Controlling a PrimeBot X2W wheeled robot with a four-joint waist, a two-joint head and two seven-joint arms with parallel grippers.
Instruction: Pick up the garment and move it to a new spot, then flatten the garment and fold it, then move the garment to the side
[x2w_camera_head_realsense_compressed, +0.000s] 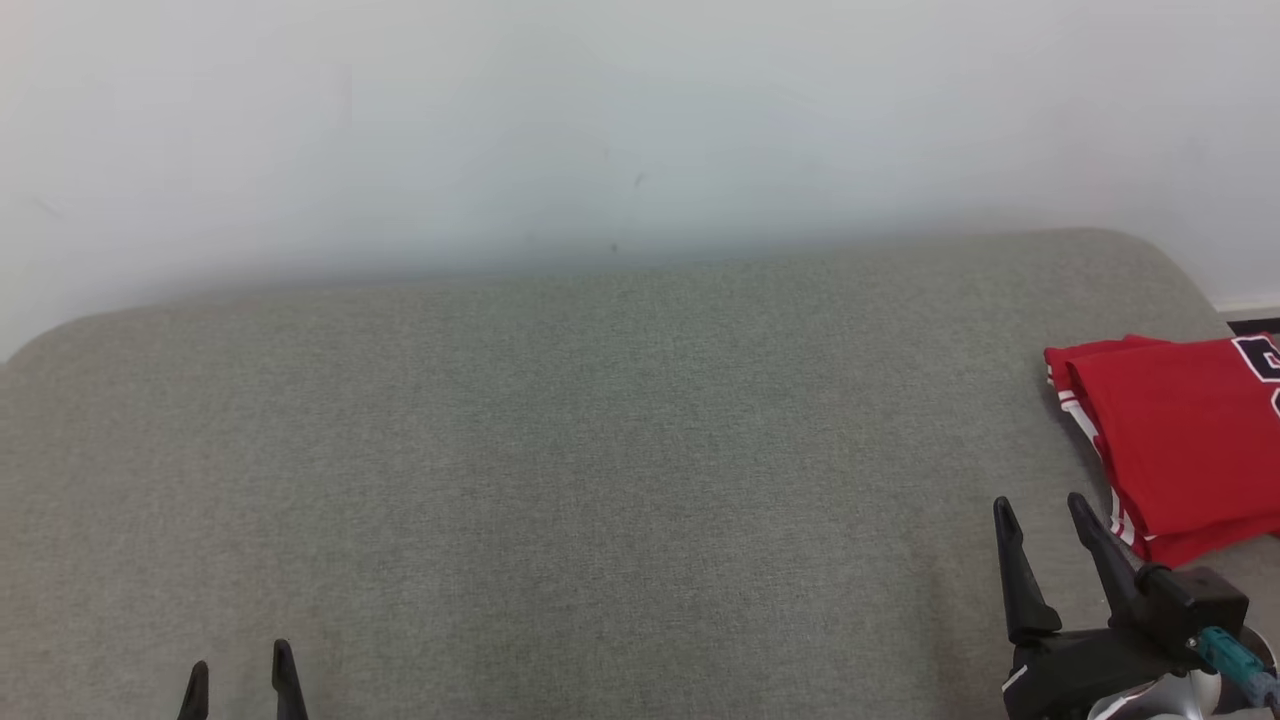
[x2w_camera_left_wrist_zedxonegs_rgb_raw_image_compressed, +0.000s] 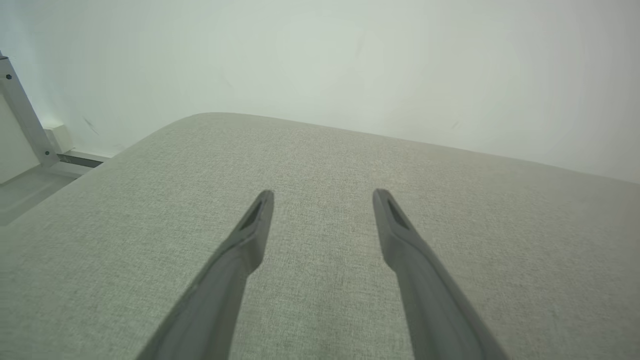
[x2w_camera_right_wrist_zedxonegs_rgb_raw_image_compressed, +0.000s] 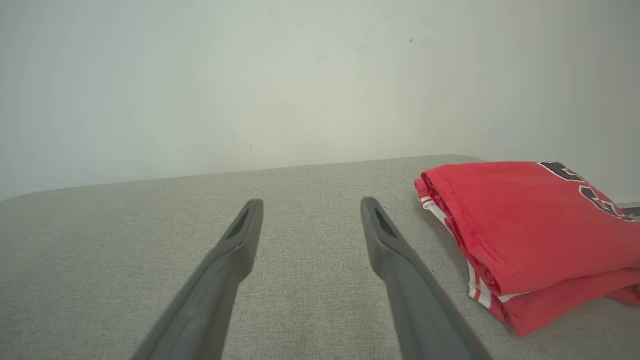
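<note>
**Two empty grippers, one folded red knit garment (x2w_camera_head_realsense_compressed: 1180, 440) parked far right**

Both hands are free. The left gripper (x2w_camera_head_realsense_compressed: 240, 675), two long dark fingers low at the near left of the head view, has its jaws spread wide w/ nothing btwn them. Its wrist view shows just bare upholstery under the tips. The right gripper (x2w_camera_head_realsense_compressed: 1042, 510) is likewise wide open and holds nothing. It hovers just beside the garment's near-left corner, not touching it as far as I can tell.

The garment (white stripe trim, dark lettering on top) lies as a neat stacked rectangle at the far right of the grey woven-fabric padded surface (x2w_camera_head_realsense_compressed: 600, 450), which runs up to a pale plain wall (x2w_camera_head_realsense_compressed: 600, 120). Judging by that, the fold and the move aside look done. The step in hand is prob. a clean retreat, or a last nudge if needed.

To do it well:
- Back the right gripper off along its own finger line, jaws wide, so no tip snags the layered edge (x2w_camera_right_wrist_zedxonegs_rgb_raw_image_compressed: 480, 280) nearest it.
- Don't sweep sideways toward the stack, as the top layer would prob. slide.
- The garment's right part runs off the head view, so I can't say whether it sits fully on the surface. Check that before calling it finished.
</note>
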